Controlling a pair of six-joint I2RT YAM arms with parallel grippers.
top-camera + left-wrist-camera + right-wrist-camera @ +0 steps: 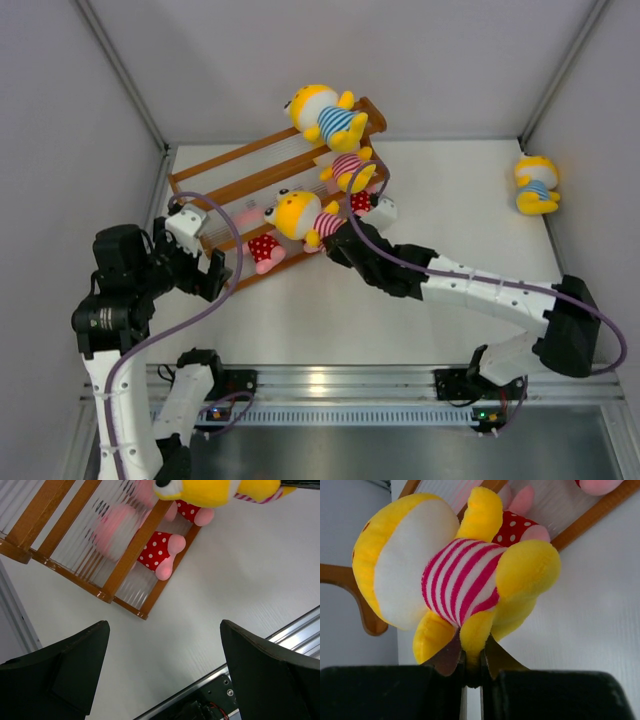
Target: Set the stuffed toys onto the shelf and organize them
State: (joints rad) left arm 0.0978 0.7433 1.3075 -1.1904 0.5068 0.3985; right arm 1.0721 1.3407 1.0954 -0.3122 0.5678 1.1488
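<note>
The orange-brown wooden shelf lies slanted at the back left. A yellow toy in a blue-white shirt sits on its top right end. Another yellow toy in a pink-white shirt sits below it. A pink toy in a red dotted outfit rests on the lowest tier. My right gripper is shut on a limb of a yellow toy in a pink-white striped shirt, held over the shelf's lower tier. My left gripper is open and empty, near the shelf's left corner.
One more yellow toy in a blue-white shirt lies on the white table at the far right, by the right wall. A metal rail runs along the table's near edge. Grey walls close in both sides.
</note>
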